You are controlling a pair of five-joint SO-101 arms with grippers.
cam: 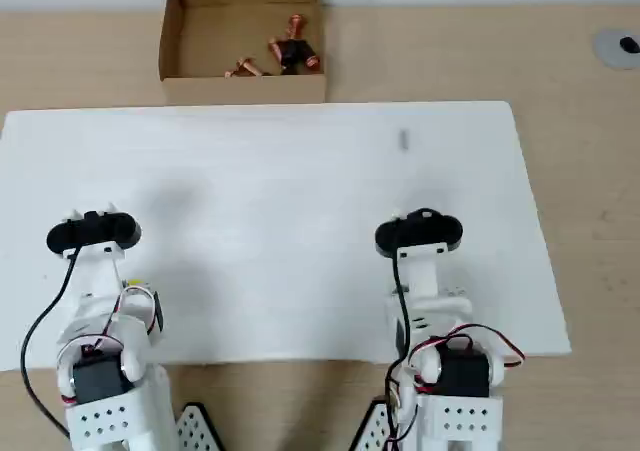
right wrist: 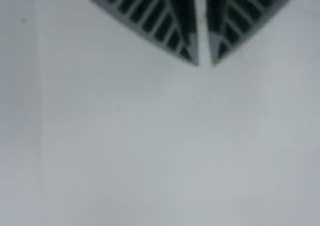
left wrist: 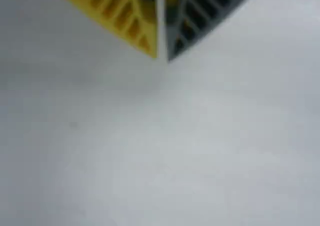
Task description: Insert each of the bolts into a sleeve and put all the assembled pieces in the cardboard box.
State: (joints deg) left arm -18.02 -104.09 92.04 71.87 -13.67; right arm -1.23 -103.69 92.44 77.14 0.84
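In the cardboard box [cam: 173,33] lie bolts [cam: 245,68] (black sleeve [cam: 290,56] among them).

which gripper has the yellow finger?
The left gripper: one finger is yellow, the other black. The right gripper has two dark fingers.

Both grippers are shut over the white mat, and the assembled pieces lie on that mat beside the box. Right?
No: the high view shows the assembled pieces inside the cardboard box, not on the white mat. The left gripper and right gripper are indeed shut over it.
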